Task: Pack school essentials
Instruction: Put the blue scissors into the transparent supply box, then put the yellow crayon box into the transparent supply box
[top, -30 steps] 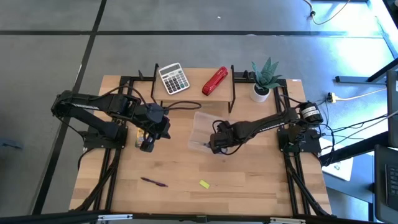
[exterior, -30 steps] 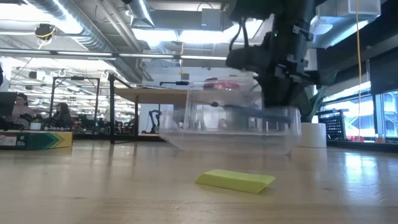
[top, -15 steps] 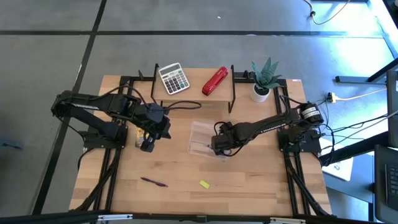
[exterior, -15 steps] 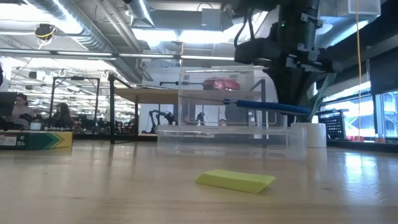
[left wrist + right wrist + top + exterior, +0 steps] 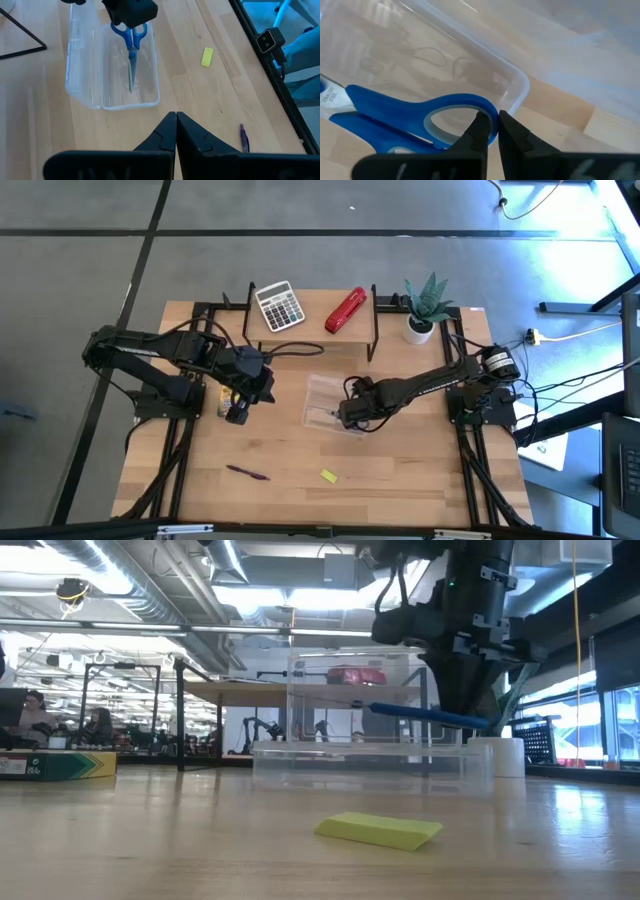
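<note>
Blue-handled scissors (image 5: 131,47) over the clear box (image 5: 90,95), handle loop pinched in right gripper (image 5: 490,131) near the box's rim.

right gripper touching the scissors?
Touching. The right wrist view shows the right gripper pinching the handle loop of the blue-handled scissors over the clear box.

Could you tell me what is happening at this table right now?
The right gripper pinches the handle of the blue-handled scissors and holds them over the clear plastic box. The left gripper waits shut near the table's left side. A thin dark purple pen and a small yellow block lie unpacked on the wooden table.
</note>
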